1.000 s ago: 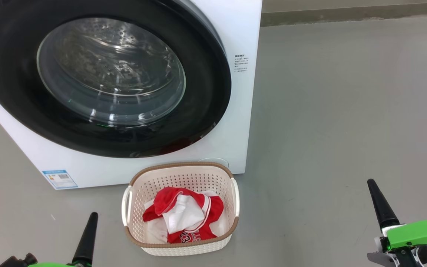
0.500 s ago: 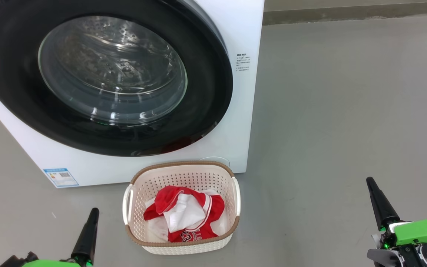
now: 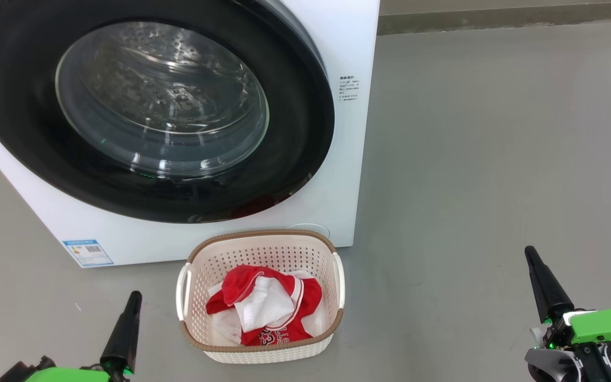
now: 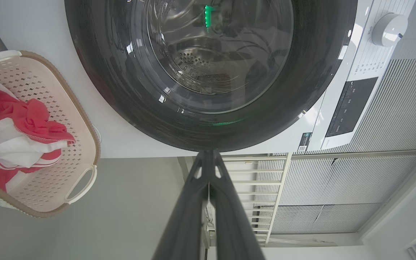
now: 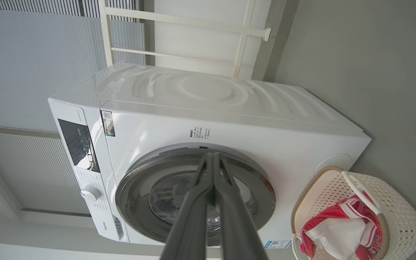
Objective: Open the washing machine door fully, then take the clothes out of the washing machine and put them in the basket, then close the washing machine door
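The white washing machine (image 3: 348,159) stands at the upper left, and its black-rimmed door (image 3: 295,132) with the glass window lies shut against the front. On the floor in front of it sits the cream basket (image 3: 263,353), holding the red and white clothes (image 3: 263,307). My left gripper (image 3: 134,295) is low at the left of the basket, shut and empty. My right gripper (image 3: 529,251) is far off at the lower right, also shut and empty. The wrist views show the door (image 4: 302,90) (image 5: 262,191), the basket (image 4: 85,144) (image 5: 403,216) and the clothes (image 4: 27,119) (image 5: 341,231).
Bare grey floor (image 3: 496,159) stretches to the right of the machine up to a wall base (image 3: 496,18). The control panel and knob (image 4: 388,29) show in the left wrist view, with white railings and ribbed wall panels (image 4: 338,195) behind the machine.
Both grippers are at about the same height and stay shut. The head camera has shifted a little, so the machine and basket sit a touch further right.
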